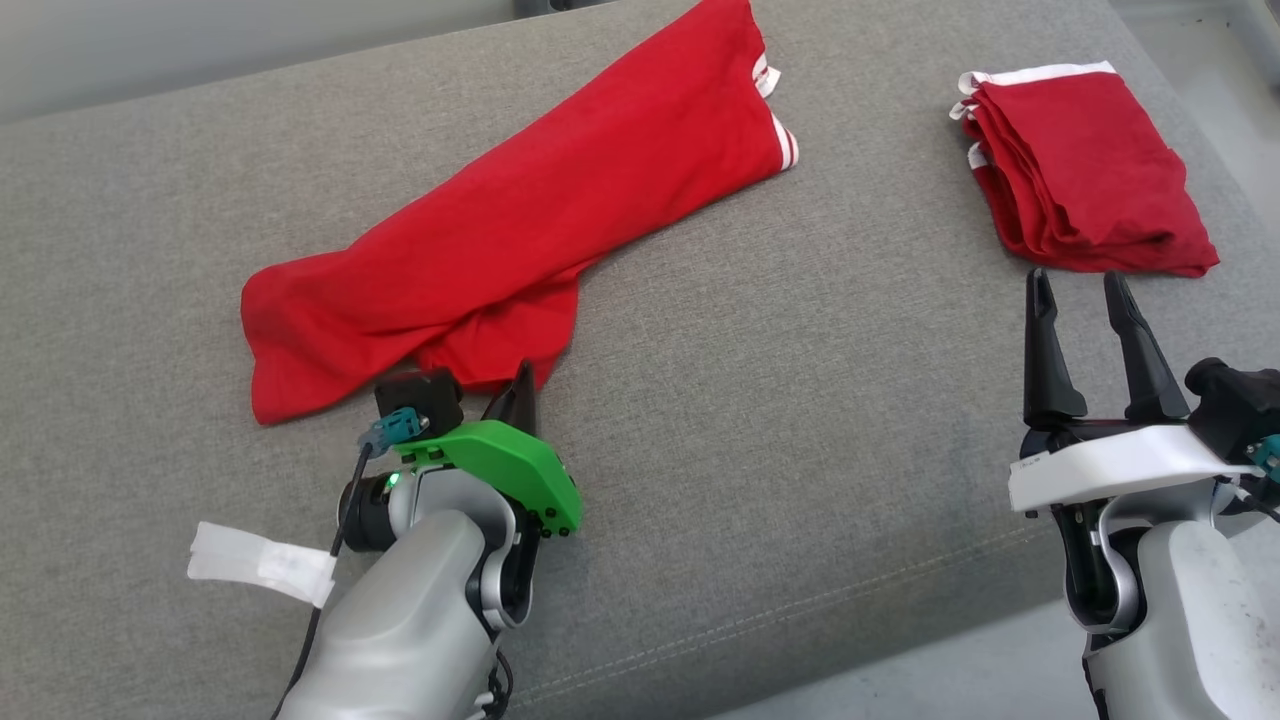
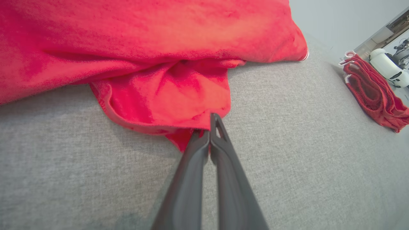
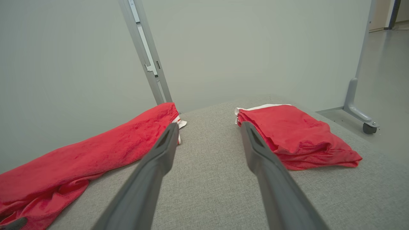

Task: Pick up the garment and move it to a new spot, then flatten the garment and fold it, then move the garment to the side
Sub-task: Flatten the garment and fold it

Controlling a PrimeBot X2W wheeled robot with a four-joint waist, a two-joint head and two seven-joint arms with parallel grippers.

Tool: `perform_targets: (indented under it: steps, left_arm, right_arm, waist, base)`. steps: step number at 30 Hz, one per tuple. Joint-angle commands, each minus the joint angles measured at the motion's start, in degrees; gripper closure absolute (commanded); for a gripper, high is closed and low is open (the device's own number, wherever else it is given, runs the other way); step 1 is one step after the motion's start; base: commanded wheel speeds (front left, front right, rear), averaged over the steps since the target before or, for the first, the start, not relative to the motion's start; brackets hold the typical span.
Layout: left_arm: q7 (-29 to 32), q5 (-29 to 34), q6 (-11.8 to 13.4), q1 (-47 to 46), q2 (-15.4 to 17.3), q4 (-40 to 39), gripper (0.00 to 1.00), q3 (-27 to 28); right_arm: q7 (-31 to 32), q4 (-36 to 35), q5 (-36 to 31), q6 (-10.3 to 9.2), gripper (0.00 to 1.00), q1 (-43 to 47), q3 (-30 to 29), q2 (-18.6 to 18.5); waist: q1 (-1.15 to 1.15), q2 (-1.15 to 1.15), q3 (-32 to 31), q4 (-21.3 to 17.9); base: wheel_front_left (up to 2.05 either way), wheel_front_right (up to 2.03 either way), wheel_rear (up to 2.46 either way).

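Pinching crumpled red garment [image 2: 153, 95] | left fingers [image 2: 188, 182] together | woven grey cushion [image 2: 303, 143]

Red garment [image 1: 520, 230], white-striped trim, loosely bunched, lying diagonally across grey cushion [image 1: 800, 400]

Left wrist view: the long red garment with white-striped cuffs [image 2: 143, 48] is cropped by the top and left edges; its hem covers one fingertip of the left end effector [image 2: 207, 127]. Head view: the garment runs off the top edge, and a green wrist cover [image 1: 500, 465] masks the fingers' bases. Right wrist view: a dark shape [image 3: 12, 223] in the lower-left corner is cropped and unidentifiable.
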Motion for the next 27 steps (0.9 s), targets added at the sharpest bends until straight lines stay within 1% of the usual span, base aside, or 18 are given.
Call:
perform_targets:
  steps: [1, 5, 11, 14, 18, 19, 22, 27]
  left_arm:
    - [-0.4, 0.7, -0.5, -1.4, 0.3, -0.4, 1.0, 0.3]
    - [-0.5, 4.0, -1.1, -2.1, 0.3, -4.0, 1.0, 3.3]
    - [-0.4, 8.6, -2.3, 0.4, 0.7, -12.4, 1.0, 8.3]
    - [-0.5, 10.5, -2.1, 1.4, 1.5, -17.0, 1.0, 10.3]
    - [-0.5, 11.0, -1.6, 3.7, 3.4, -23.3, 1.0, 12.2]
    - [-0.5, 11.0, -1.6, 3.7, 3.4, -23.3, 1.0, 12.2]
    - [-0.4, 10.8, -0.5, 5.2, 5.7, -28.8, 1.0, 13.8]
    - [1.0, 10.3, 2.7, 9.6, 10.9, -38.8, 1.0, 16.7]
  right_arm:
    - [-0.2, -0.3, -0.5, -0.01, 0.0, 0.7, -0.4, 0.1]
    - [-0.2, -0.3, -0.5, -0.01, 0.0, 1.0, -1.0, 0.2]
    - [0.0, -0.3, -0.5, -0.01, 0.0, 1.5, -1.5, 0.3]
    - [0.2, -0.4, -0.6, -0.01, 0.0, 1.8, -1.6, 0.4]
    - [0.5, -0.8, -0.7, -0.01, 0.0, 2.4, -2.2, 0.4]
    - [0.5, -0.8, -0.7, -0.01, 0.0, 2.4, -2.2, 0.4]
    - [0.5, -1.3, -0.9, -0.01, 0.0, 2.9, -3.0, 0.4]
    - [0.9, -2.3, -1.0, -0.01, 0.0, 3.8, -4.0, 0.4]
  waist:
    - [0.0, 0.0, -0.2, 0.8]
    - [0.0, 0.0, -0.9, 2.5]
    - [0.0, 0.0, -2.6, 5.4]
    - [0.0, 0.0, -3.7, 6.5]
    - [0.0, 0.0, -4.9, 7.8]
    - [0.0, 0.0, -4.9, 7.8]
    - [0.0, 0.0, -5.8, 8.7]
    - [0.0, 0.0, -6.5, 9.3]
  base:
    - [0.0, 0.0, 0.0]
    - [0.0, 0.0, 0.0]
    - [0.0, 0.0, 0.0]
    - [0.0, 0.0, 0.0]
    - [0.0, 0.0, 0.0]
    - [0.0, 0.0, 0.0]
    - [0.0, 0.0, 0.0]
    - [0.0, 0.0, 0.0]
